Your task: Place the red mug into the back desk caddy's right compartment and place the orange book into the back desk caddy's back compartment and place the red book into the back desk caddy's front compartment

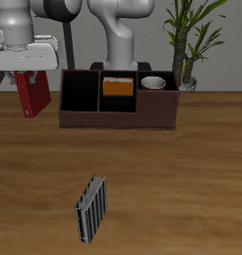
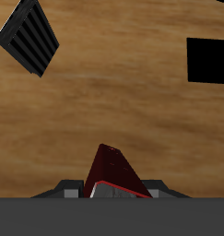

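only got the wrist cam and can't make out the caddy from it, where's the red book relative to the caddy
observer: the claw holds the red book in the air beyond the back desk caddy's end, the end away from the mug, not over any section.
operator: front compartment free
observer: it looks dark and empty, as far as I can tell; the orange book sits in the section just behind it.
operator: and the mug
observer: the red mug stands upright in the caddy's end section nearest the potted plant.
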You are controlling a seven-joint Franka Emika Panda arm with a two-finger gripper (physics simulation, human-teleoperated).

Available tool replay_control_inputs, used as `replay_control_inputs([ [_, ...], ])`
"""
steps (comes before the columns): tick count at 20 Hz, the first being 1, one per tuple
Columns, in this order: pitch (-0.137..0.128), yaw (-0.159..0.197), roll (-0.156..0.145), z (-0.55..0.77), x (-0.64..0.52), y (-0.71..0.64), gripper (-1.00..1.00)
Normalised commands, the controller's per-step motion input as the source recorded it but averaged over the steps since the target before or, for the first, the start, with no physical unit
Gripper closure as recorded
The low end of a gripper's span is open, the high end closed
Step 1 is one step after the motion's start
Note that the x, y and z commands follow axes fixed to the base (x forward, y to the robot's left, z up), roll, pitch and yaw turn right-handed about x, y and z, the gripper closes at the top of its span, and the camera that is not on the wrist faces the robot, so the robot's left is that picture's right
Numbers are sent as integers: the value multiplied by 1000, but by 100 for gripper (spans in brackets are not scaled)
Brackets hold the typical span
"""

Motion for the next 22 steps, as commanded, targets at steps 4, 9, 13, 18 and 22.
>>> replay_control_inputs([
  [4,23,-10,29,176,-499,237,100],
  [9,-16,31,28,117,-436,296,100],
  [13,6,-18,2,107,-305,128,100],
  [18,-31,-16,13,193,-330,140,100],
  [22,-13,44,22,86,-268,125,100],
])
